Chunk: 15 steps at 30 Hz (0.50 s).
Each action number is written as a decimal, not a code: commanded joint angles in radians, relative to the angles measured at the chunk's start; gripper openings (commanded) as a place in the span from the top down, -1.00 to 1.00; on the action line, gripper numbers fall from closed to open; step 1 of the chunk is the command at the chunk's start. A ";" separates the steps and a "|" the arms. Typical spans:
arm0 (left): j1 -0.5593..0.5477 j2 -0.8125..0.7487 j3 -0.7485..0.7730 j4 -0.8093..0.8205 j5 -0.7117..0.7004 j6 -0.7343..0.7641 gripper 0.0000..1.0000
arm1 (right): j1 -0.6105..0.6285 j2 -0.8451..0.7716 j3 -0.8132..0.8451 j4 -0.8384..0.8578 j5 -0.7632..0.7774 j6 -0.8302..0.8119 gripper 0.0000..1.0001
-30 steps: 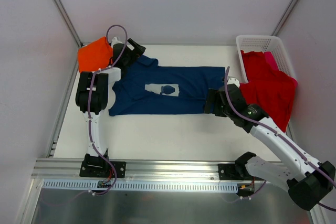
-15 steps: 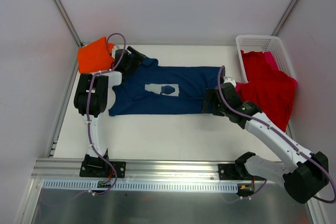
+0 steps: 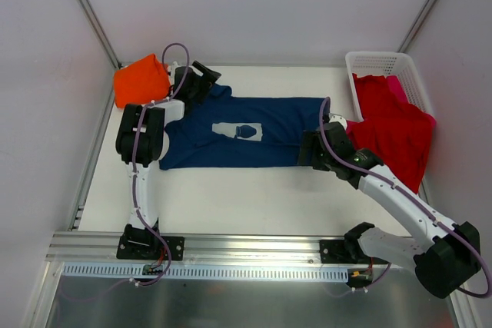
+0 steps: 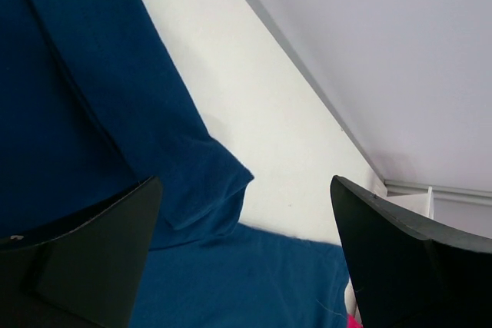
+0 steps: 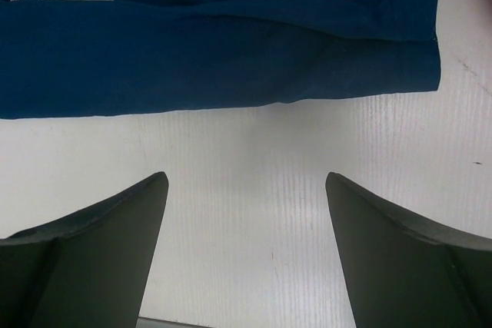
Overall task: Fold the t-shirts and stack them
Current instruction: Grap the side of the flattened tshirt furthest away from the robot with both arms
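The navy shirt (image 3: 238,142) lies spread flat on the worktop (image 3: 254,190) left of the basket (image 3: 377,57), its pale print (image 3: 238,130) facing up. A red shirt (image 3: 396,124) spills from the basket. The left pincer (image 4: 244,190) and the right pincer (image 5: 246,178) both gape wide, holding nothing.

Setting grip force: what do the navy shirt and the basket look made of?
Navy shirt: soft matte knit cloth, probably cotton jersey. It lies limp and flat, with soft creases and a folded sleeve.
Basket: white plastic, it seems. Its open lattice walls are stiff and keep their shape.
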 commanded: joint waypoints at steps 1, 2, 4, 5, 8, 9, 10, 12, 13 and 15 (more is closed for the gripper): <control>-0.011 0.016 0.062 0.022 0.006 -0.008 -0.85 | -0.017 -0.021 -0.004 0.019 -0.002 -0.017 -0.76; -0.011 0.018 0.064 0.022 0.006 -0.009 -0.85 | -0.019 -0.021 -0.004 0.019 -0.006 -0.019 -0.76; -0.015 0.024 0.063 0.024 0.002 -0.011 -0.85 | -0.024 -0.014 0.000 0.019 -0.006 -0.020 -0.76; -0.018 0.025 0.060 0.024 -0.001 -0.014 -0.85 | -0.025 -0.011 0.000 0.017 -0.007 -0.022 -0.76; -0.022 0.012 0.021 0.045 0.000 -0.041 -0.83 | -0.028 -0.001 0.001 0.019 -0.010 -0.025 -0.76; -0.025 0.001 0.001 0.054 -0.004 -0.049 -0.82 | -0.030 0.002 0.001 0.019 -0.009 -0.028 -0.76; -0.028 -0.027 -0.038 0.061 -0.029 -0.058 -0.80 | -0.031 0.014 0.003 0.019 -0.007 -0.028 -0.76; -0.042 -0.051 -0.065 0.044 -0.058 -0.060 -0.80 | -0.031 0.020 0.004 0.020 -0.010 -0.027 -0.76; -0.045 -0.067 -0.075 0.030 -0.069 -0.061 -0.80 | -0.033 0.025 0.004 0.020 -0.012 -0.025 -0.76; -0.051 -0.071 -0.074 0.015 -0.089 -0.054 -0.80 | -0.033 0.029 0.006 0.023 -0.019 -0.024 -0.76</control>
